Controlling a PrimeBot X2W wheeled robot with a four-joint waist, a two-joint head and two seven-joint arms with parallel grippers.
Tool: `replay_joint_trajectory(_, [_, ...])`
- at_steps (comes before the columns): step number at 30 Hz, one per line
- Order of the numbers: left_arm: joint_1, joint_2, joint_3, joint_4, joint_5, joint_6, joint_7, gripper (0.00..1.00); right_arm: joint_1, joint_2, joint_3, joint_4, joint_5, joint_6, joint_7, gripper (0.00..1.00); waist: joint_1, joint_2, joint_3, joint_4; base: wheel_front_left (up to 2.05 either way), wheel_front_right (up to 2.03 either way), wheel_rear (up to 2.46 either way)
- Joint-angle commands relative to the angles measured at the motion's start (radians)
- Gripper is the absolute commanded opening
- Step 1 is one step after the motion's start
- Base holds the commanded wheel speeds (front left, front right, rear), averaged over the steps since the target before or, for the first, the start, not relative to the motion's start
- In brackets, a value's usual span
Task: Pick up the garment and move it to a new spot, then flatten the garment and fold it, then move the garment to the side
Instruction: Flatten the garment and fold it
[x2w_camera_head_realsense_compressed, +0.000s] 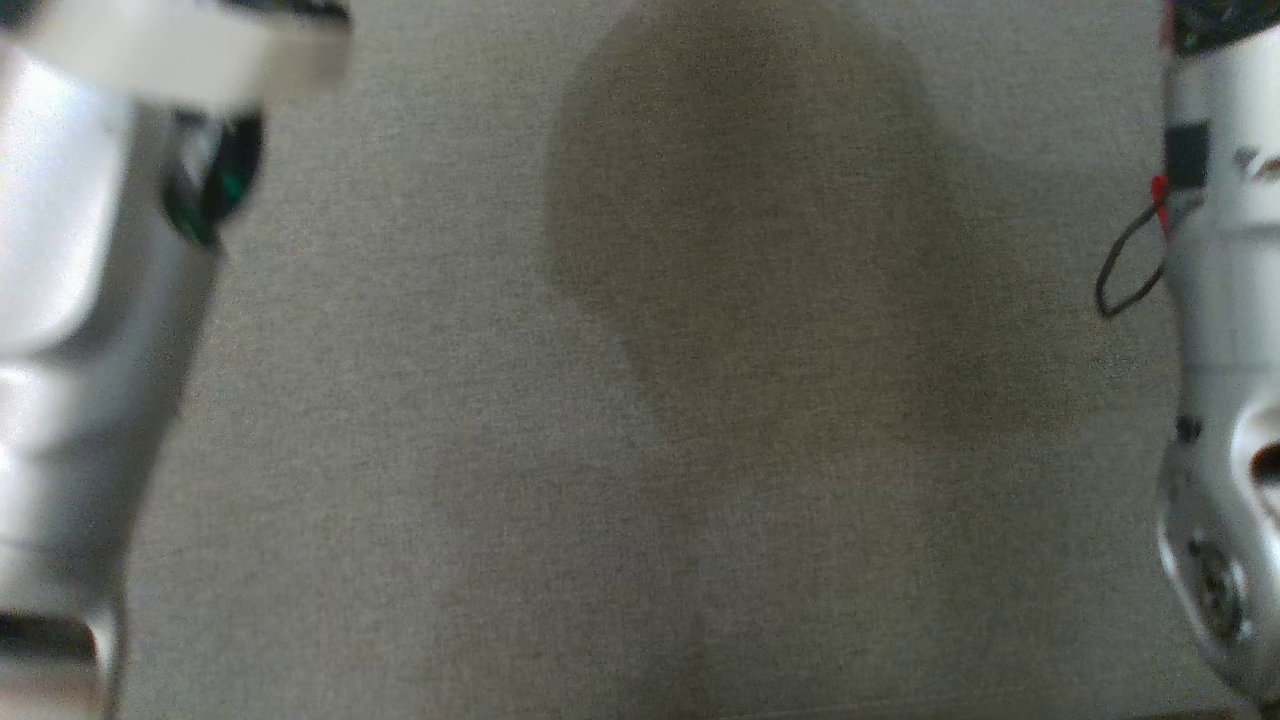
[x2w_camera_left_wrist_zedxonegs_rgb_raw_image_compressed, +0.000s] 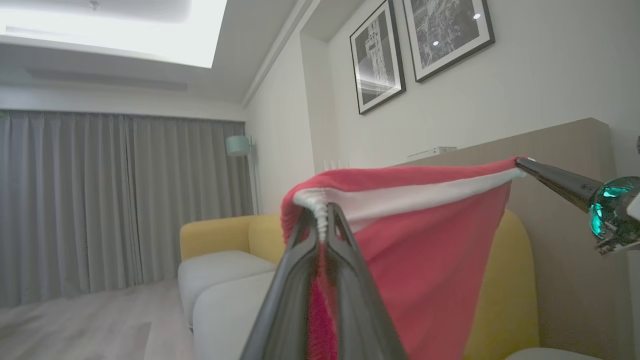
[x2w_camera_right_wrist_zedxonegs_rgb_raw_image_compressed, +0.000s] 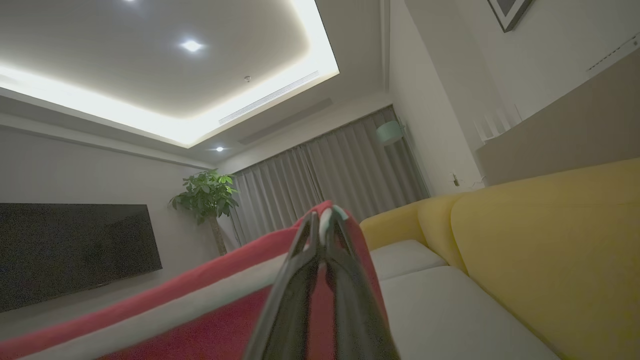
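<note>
The garment (x2w_camera_left_wrist_zedxonegs_rgb_raw_image_compressed: 425, 260) is red with a white band along its top edge, and it hangs in the air stretched between my two grippers. My left gripper (x2w_camera_left_wrist_zedxonegs_rgb_raw_image_compressed: 322, 210) is shut on one bunched corner of it. The other corner is pinched by my right gripper (x2w_camera_left_wrist_zedxonegs_rgb_raw_image_compressed: 520, 162), which reaches in from the right of the left wrist view. Seen from the right wrist, my right gripper (x2w_camera_right_wrist_zedxonegs_rgb_raw_image_compressed: 322, 217) is shut on the garment (x2w_camera_right_wrist_zedxonegs_rgb_raw_image_compressed: 200, 310), whose red and white edge runs away to the lower left. Both pale forearms (x2w_camera_head_realsense_compressed: 90, 330) show at the sides of the head view.
A grey fabric surface (x2w_camera_head_realsense_compressed: 400, 400) lies below in the head view, carrying a broad soft shadow (x2w_camera_head_realsense_compressed: 760, 230). Behind the garment is a sofa with yellow back (x2w_camera_right_wrist_zedxonegs_rgb_raw_image_compressed: 550, 235) and pale grey seat (x2w_camera_right_wrist_zedxonegs_rgb_raw_image_compressed: 450, 310). Curtains (x2w_camera_left_wrist_zedxonegs_rgb_raw_image_compressed: 125, 200), a wooden wall panel (x2w_camera_left_wrist_zedxonegs_rgb_raw_image_compressed: 565, 150), framed pictures, a television and a plant surround it.
</note>
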Motion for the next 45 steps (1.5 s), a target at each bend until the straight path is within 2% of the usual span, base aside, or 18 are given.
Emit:
replay_joint_trajectory(1, [0.018,0.022,0.043,-0.046,-0.004,0.002,-0.003,0.0,0.032,0.025,0.004,-0.053,0.019,-0.001,-0.007,0.0,-0.0003,0.0,0.01,-0.002,0.0,0.0,0.0])
replay_joint_trajectory(4, [0.143,-0.007,0.079,-0.071,-0.012,0.002,-0.003,0.0,0.166,0.021,0.021,-0.098,0.053,-0.001,-0.007,0.0,-0.0003,0.0,0.017,-0.005,0.0,0.0,0.0])
replay_joint_trajectory(12, [0.513,-0.086,0.085,-0.096,-0.004,0.002,-0.003,0.0,0.589,0.016,0.055,-0.175,0.135,-0.001,-0.007,0.0,-0.0003,0.0,-0.02,-0.025,0.0,0.0,0.0])
replay_joint_trajectory(18, [0.705,-0.129,0.093,-0.117,0.009,0.002,-0.004,0.0,0.783,-0.01,0.102,-0.231,0.175,-0.001,-0.007,0.0,-0.0003,0.0,-0.089,-0.031,0.0,0.0,0.0])
replay_joint_trajectory(26, [0.881,-0.201,0.154,-0.139,0.013,0.002,-0.004,0.0,0.924,-0.023,0.103,-0.264,0.214,-0.001,-0.002,0.0,-0.0003,0.0,-0.19,-0.022,0.0,0.0,0.0])
replay_joint_trajectory(36, [1.041,-0.238,0.166,-0.167,0.01,0.002,-0.004,0.0,1.078,-0.031,0.038,-0.344,0.252,-0.001,0.023,0.0,-0.0003,0.0,-0.265,-0.013,0.0,0.0,0.0])
replay_joint_trajectory(40, [1.047,-0.248,0.154,-0.175,0.003,0.002,-0.004,0.0,1.076,-0.03,0.012,-0.384,0.243,-0.001,0.035,0.0,-0.0003,0.0,-0.255,0.002,0.0,0.0,0.0])
replay_joint_trajectory(45, [0.963,-0.259,0.114,-0.155,-0.007,0.002,-0.004,0.0,0.977,-0.03,0.013,-0.363,0.188,-0.001,0.085,0.0,-0.0003,0.0,-0.197,0.042,0.0,0.0,0.0])
